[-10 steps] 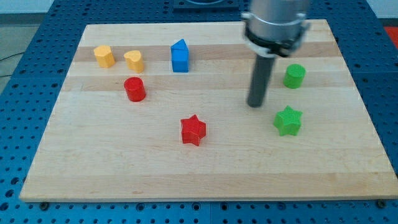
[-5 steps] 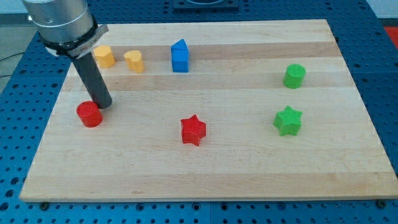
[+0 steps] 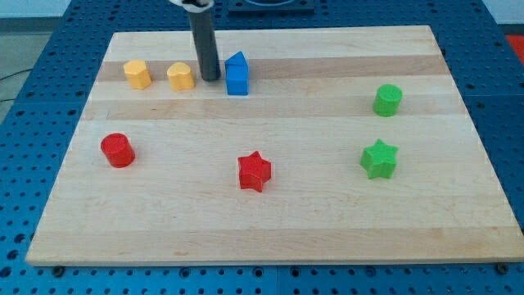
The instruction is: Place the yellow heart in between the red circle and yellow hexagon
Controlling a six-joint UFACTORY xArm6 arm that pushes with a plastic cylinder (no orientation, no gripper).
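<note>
In the upper left of the frame, the small yellow heart-shaped block [image 3: 180, 76] sits on the light wooden table [image 3: 270, 221], near the yellow hexagon block [image 3: 137, 74] on its left. The red round block [image 3: 117, 150] lies well below them. The rod's tip [image 3: 210, 79] stands just right of the heart, between it and the blue block [image 3: 237, 74], seemingly placed to push the heart leftward and down. No fingers exist; nothing is gripped.

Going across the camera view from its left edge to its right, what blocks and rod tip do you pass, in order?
red circle → yellow hexagon → yellow heart → my tip → blue block → red star → green star → green cylinder
</note>
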